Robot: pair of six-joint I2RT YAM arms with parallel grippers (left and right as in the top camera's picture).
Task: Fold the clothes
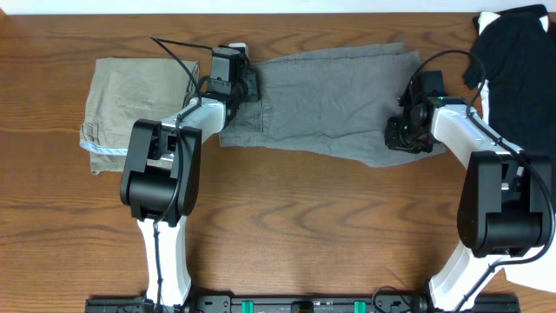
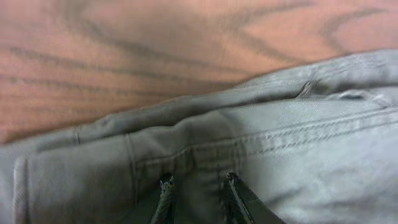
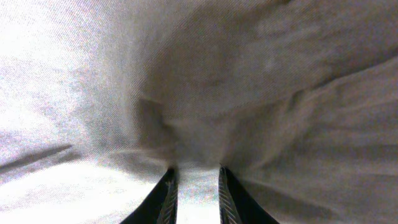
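Note:
Grey shorts (image 1: 330,100) lie spread across the middle of the table. My left gripper (image 1: 241,84) is at their left end, and the left wrist view shows its jaws (image 2: 198,182) part open over a stitched waistband fold (image 2: 261,140). My right gripper (image 1: 407,132) is at the shorts' right end. In the right wrist view, puckered grey cloth (image 3: 205,106) lies under its parted fingertips (image 3: 196,172). Olive-khaki shorts (image 1: 130,100) with a pale-blue lining edge lie folded at the far left.
A black garment (image 1: 517,61) is heaped at the back right corner, over something white (image 1: 487,103). Bare wooden table (image 1: 313,226) runs along the front, between the two arm bases. The left arm's cable (image 1: 174,54) loops above the khaki shorts.

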